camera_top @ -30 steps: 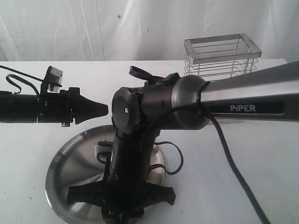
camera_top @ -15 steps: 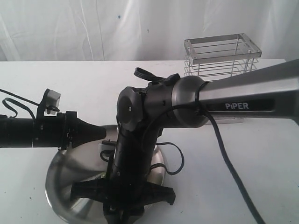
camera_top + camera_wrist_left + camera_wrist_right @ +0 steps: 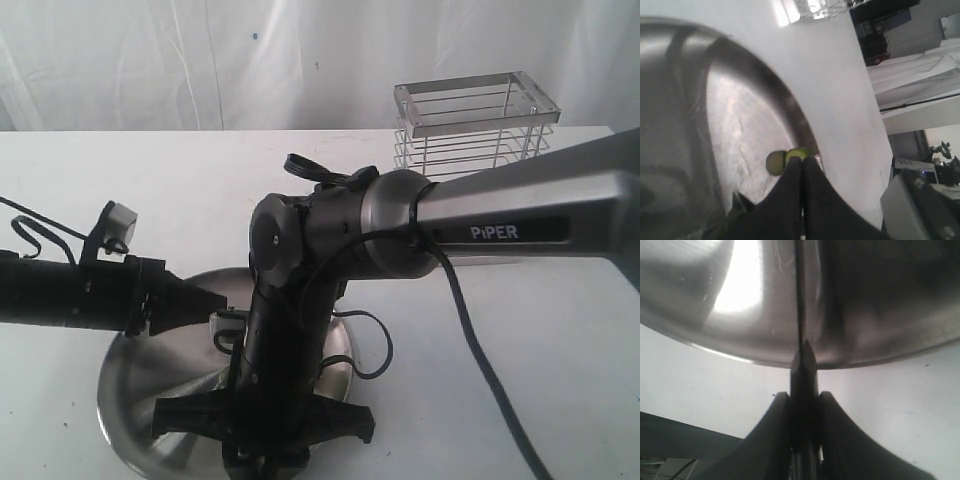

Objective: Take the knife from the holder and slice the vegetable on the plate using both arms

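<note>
Left hand (image 3: 802, 161) is pinched almost shut, tips toward the green vegetable (image 3: 796, 153). That piece sits inside the plate (image 3: 125, 385), close to the rim. Whether the tips press on it, I can't tell. Right hand (image 3: 804, 396) points down over the near edge of the plate, clamped on the knife (image 3: 800, 315) by its handle, the blade edge-on above the steel. The wire holder (image 3: 475, 125) stands at the back of the tabletop (image 3: 560, 380).
</note>
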Controlling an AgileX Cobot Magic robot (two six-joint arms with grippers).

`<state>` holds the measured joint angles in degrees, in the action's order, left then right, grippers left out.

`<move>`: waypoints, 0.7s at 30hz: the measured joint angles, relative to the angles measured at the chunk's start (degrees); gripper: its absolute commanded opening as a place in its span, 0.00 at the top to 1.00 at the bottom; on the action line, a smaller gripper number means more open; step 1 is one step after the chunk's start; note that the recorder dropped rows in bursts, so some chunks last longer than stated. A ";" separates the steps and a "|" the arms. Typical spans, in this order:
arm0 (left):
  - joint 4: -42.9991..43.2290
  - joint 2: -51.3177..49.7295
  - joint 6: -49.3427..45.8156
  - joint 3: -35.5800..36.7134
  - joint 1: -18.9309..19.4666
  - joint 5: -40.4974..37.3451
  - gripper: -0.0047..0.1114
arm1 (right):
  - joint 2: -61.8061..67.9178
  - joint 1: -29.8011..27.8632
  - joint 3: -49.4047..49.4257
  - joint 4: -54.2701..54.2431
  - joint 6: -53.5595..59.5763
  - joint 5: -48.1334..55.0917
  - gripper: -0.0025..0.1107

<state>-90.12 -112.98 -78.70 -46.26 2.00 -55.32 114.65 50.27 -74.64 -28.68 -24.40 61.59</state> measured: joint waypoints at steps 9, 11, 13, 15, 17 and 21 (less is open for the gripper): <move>4.69 0.17 2.54 2.35 -3.53 2.38 0.96 | 0.00 0.00 0.00 -1.41 0.59 -0.10 0.98; 1.84 0.39 0.17 3.88 -3.75 2.48 0.96 | 0.00 0.00 0.00 -1.65 0.81 -0.21 0.98; -1.45 0.39 -2.66 5.06 -3.83 2.72 0.96 | 0.00 0.00 0.00 -1.78 1.06 -0.21 0.98; -4.03 0.49 -4.53 5.86 -3.83 2.72 0.96 | 0.00 0.00 0.00 -1.92 1.29 -0.32 0.98; -5.79 0.49 -5.70 6.16 -3.83 2.72 0.96 | 0.12 0.00 -0.02 -2.22 1.41 0.25 0.98; -7.32 0.49 -6.32 6.38 -3.83 3.12 0.96 | 0.73 0.12 -0.02 -2.77 1.79 3.30 0.98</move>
<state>-97.44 -112.50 -85.03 -39.88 -1.83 -52.20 115.38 50.39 -74.66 -31.44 -22.61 64.89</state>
